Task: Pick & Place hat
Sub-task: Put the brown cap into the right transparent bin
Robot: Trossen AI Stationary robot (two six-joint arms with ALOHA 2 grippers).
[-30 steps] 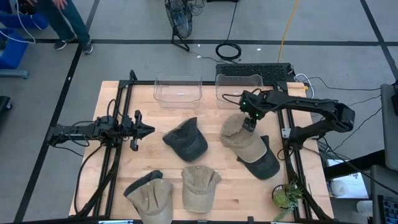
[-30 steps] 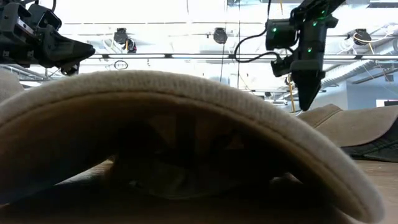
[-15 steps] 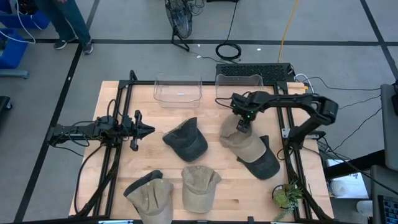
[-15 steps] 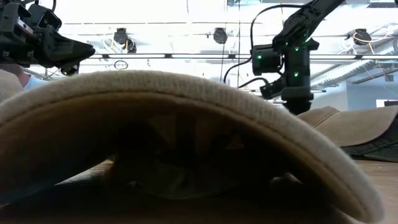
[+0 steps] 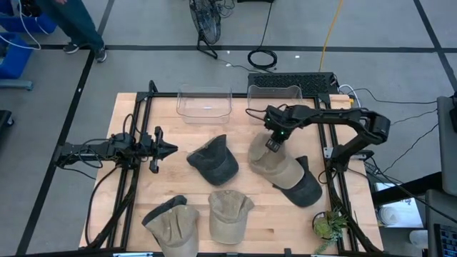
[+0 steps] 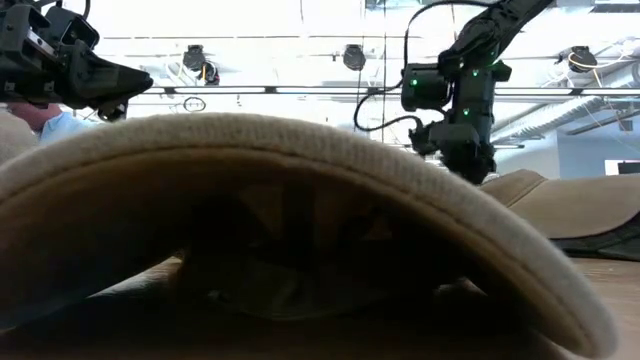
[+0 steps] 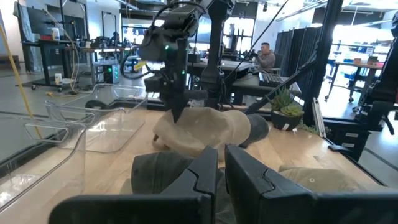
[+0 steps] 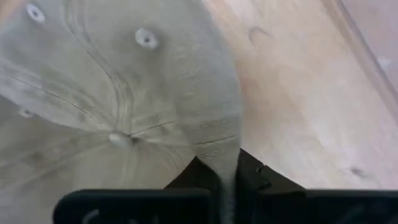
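A tan hat (image 5: 277, 164) lies at the table's right, its brim end resting on a dark hat (image 5: 305, 188). My right gripper (image 5: 271, 145) stands over the tan hat's far left part, pointing steeply down, shut on its crown; the left wrist view shows it too (image 7: 176, 115). A dark grey hat (image 5: 214, 160) lies mid-table, and two more tan hats (image 5: 173, 225) (image 5: 230, 214) lie near the front edge. My left gripper (image 5: 170, 149) waits level at the table's left, shut on nothing. My right gripper pinches a raised fold of the tan hat's crown cloth (image 8: 225, 152) between its two fingers, close to the crown's edge. The fingers come from above, slanting down. The hat still lies on the table and on the dark hat.
Two clear plastic bins (image 5: 205, 103) (image 5: 273, 98) stand at the table's far edge. A small potted plant (image 5: 330, 225) sits at the near right corner. In the low view a tan hat's brim (image 6: 300, 190) fills the foreground. Bare wood lies between the bins and the hats.
My right gripper has come down onto the tan hat, moving a little toward the table's left, and has shut on the crown's cloth, gathering a fold. The hat stays on the table.
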